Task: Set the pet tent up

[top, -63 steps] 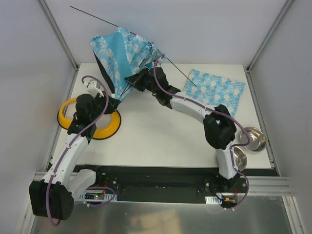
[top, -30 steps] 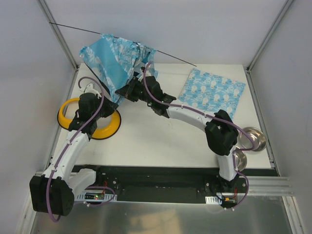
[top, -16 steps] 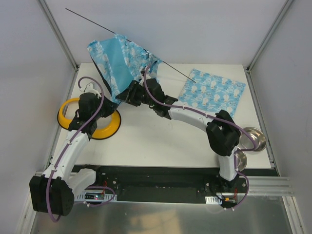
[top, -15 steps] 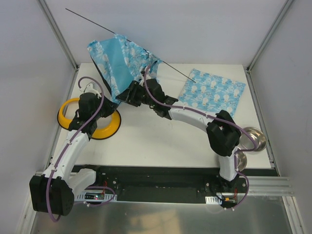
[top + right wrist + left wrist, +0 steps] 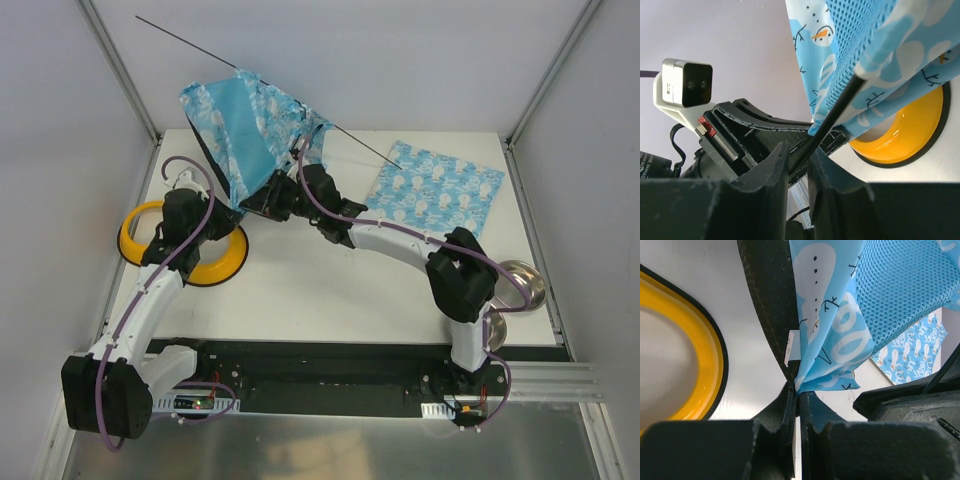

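The left gripper (image 5: 797,399) is pressed together on a lower corner of the light blue fabric pet tent (image 5: 840,335) with white snowman print and dark trim, which rises ahead of it above the white tabletop (image 5: 752,365). Just beside it on its left lies the round yellow double bowl (image 5: 707,365). The right gripper (image 5: 799,161) pinches the tent's thin black flexible pole (image 5: 837,110); well to its right lies a flat square mat (image 5: 435,190) of the same print

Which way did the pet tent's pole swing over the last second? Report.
Yes: the pet tent pole tilted clockwise; its right tip now overlaps the blue mat, previously beyond it.
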Controlling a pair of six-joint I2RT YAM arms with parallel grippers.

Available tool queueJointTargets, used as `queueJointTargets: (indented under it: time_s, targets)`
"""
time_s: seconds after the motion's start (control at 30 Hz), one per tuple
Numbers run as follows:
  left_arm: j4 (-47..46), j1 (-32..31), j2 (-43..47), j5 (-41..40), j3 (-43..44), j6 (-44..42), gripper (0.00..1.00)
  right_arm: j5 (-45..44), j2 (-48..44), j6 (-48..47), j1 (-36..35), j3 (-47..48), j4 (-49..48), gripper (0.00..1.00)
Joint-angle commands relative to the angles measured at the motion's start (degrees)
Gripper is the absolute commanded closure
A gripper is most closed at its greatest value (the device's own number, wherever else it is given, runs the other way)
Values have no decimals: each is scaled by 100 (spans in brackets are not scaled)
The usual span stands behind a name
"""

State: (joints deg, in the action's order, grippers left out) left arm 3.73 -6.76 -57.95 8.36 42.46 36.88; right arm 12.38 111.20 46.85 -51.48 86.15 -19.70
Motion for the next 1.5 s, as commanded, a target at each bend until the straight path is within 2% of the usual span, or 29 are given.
queueJointTargets:
  time_s: [0.0,0.07,0.13,0.17,0.37,0.7,0.97,1.17,1.47]
  targets:
    - [-293,26,-49,-344,289,-67,100,247,-151,105,-55,34,-324,76]
    - [-302,26,-49,-352,307,-67,100,238,-221,70,-63,-71,-332,81]
    - [-294,26,-58,-335,298,-93,100,151,-283,26,-64,-168,-332,99]
    - [-294,26,-58,-309,307,-111,100,81,-300,-9,-64,-186,-332,100]
    - [-346,26,100,-116,184,-506,100,-648,-476,-141,85,-230,-516,100]
    - [-355,26,337,236,53,-1025,100,-983,-467,508,753,-72,-1105,100]
    - [-1357,26,399,869,-536,-1412,100,-1045,-125,1441,1158,182,-1809,100]
    - [-1541,26,469,1036,-747,-1667,100,-1501,25,1345,1167,359,-1844,100]
    - [-1603,26,627,816,-915,-1746,100,-2073,314,1125,1193,561,-1660,100]
